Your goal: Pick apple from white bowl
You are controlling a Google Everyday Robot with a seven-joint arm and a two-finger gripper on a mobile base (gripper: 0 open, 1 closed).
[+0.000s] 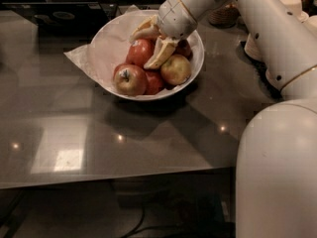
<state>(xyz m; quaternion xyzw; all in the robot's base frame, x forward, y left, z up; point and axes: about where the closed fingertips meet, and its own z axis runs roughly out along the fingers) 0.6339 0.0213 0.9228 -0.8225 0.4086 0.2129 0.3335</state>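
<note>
The white bowl (198, 66), lined with crumpled white paper, stands on the dark table at the back centre. It holds several apples. The deep-red apple (140, 52) lies near the bowl's middle. My gripper (139, 51) reaches down into the bowl from the upper right, its cream fingers (159, 53) set against the far and near sides of this apple. The apple still rests among the others.
In the bowl also lie a yellow-green apple (176, 69) and a red-yellow apple (130, 79). A dark tray (54, 14) sits at the back left, stacked cream bowls (293, 6) at the back right. My white arm and base fill the right side.
</note>
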